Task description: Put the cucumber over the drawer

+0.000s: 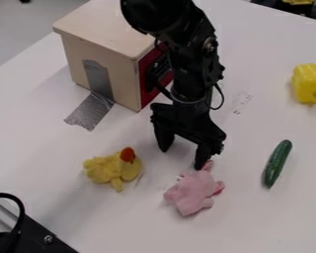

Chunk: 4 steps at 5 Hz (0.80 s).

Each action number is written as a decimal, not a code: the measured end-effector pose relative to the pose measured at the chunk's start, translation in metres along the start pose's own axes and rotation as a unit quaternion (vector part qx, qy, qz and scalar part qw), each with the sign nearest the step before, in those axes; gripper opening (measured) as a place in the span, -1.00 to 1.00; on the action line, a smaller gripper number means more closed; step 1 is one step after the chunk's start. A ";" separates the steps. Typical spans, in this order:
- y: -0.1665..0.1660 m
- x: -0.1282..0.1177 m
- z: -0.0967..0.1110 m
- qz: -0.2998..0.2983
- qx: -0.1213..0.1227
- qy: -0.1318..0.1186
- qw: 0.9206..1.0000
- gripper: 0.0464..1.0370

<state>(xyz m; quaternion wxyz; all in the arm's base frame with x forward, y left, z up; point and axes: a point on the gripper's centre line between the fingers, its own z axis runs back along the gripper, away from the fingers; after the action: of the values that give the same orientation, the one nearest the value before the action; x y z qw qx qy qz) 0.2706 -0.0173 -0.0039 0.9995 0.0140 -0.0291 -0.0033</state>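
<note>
the white tabletop (42,158) fills most of the frame, its far left edge slanting across the upper left, with grey floor (22,34) beyond it. faint dark smudges mark the surface right of center. a pale wooden drawer box (104,24) with a red front (146,79) stands at the upper left; grey tape (89,112) runs down its side onto the tabletop. past the edge at the upper right is something dark, with a yellow thing (297,2) on it. a black metal part (38,238) and a curved cable (20,210) occupy the lower left corner.

the cucumber (277,164) lies slantwise on the tabletop at the right, below the yellow pepper (307,83). the pincer (181,158) hangs near the center, released, its two fingers spread apart, between the yellow plush duck (111,169) and the pink plush toy (193,192); one fingertip is at the pink toy's upper end, whether touching i cannot tell.
</note>
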 end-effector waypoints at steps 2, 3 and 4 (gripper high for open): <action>-0.010 -0.002 0.008 0.027 0.005 0.025 0.999 0.92; -0.037 0.021 0.036 0.027 -0.001 -0.020 0.999 0.92; -0.073 0.054 0.071 0.011 -0.003 -0.071 0.997 0.92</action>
<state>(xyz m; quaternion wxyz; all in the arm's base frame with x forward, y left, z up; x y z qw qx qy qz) 0.3200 -0.0926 0.0683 0.9949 0.0107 -0.1005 0.0064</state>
